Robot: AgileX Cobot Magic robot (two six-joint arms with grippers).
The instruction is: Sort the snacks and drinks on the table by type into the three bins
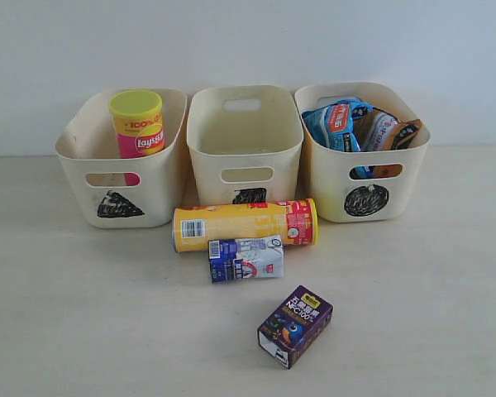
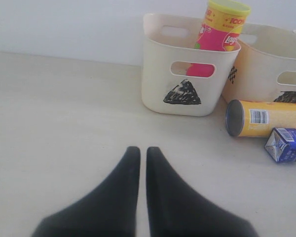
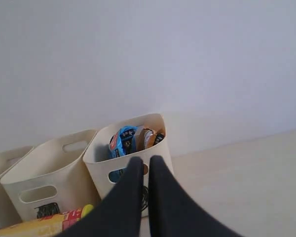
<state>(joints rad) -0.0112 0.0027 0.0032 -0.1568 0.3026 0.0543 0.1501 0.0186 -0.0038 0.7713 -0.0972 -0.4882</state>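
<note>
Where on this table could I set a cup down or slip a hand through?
In the exterior view, bare tabletop spreads left of the yellow tube and white-blue carton, before the triangle bin. Another open patch lies right of the purple carton, before the circle bin. Crowded: the centre, where tube and carton lie close together before the middle bin.

Looks past two dark fingers [image 3: 128,197], drawn nearly together with a thin slit between, gripping nothing. Finds at twelve o'clock from their tips a cream bin [image 3: 99,170] holding a blue crinkly bag [image 3: 122,140] and a brownish-orange bag [image 3: 149,138]. Catches a second cream bin [image 3: 49,168] at nine o'clock, just beside the first, with a black scribbled mark [image 3: 48,210] on its wall. Shows at eight o'clock a yellow-orange chip tube [image 3: 39,228] lying on its side before that bin, on the pale tabletop [image 3: 246,173].
</note>
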